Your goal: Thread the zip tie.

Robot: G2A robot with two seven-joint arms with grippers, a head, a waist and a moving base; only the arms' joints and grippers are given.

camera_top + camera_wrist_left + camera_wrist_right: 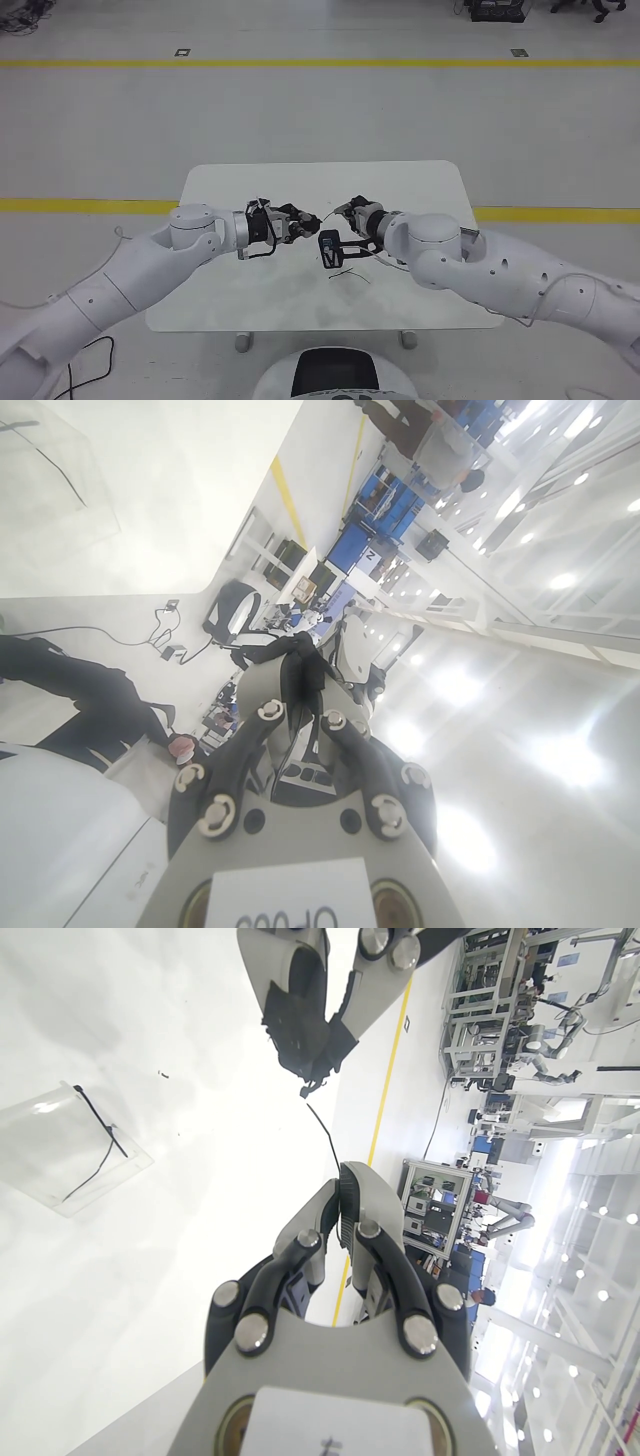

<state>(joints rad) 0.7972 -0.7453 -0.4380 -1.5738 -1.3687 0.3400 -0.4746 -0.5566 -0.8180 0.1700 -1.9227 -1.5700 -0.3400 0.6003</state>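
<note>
Right wrist view: right gripper [341, 1183] is nearest, fingers pressed together, pinching the thin black plastic zip tie [322, 1128] partway along its strap. The strap sticks out past the fingertips in a slight curve, w/ its free tip pointing at the left gripper [311, 1070] just beyond. The left gripper's black-padded fingers are also pressed together, pinching a small black piece that looks like the tie's head. The strap tip sits just beside that piece; can't tell if they touch.

Both grippers hang above the white rounded-corner desk [150, 1278]. In the top view they're approx over its middle, tips facing each other w/ a short gap btwn them and the strap bridging it.

Desk surface is plain white and matte, w/ a few tiny dark specks [163, 1074]. A flat clear plastic bag [40, 1148] lies on it, well apart from the strap tip. In the top view it's on the robot's side of the grippers, under the right arm. A second black zip tie [102, 1124] lies bent across the bag.

Around the desk is smooth pale grey floor [320, 120], crossed by yellow stripes [320, 63], one passing under the desk and one farther back.

Far bg in the wrist views is a big open hall w/ metal-frame workstations [435, 1208], blue racks [380, 500] and rows of bright ceiling lights [562, 580].
</note>
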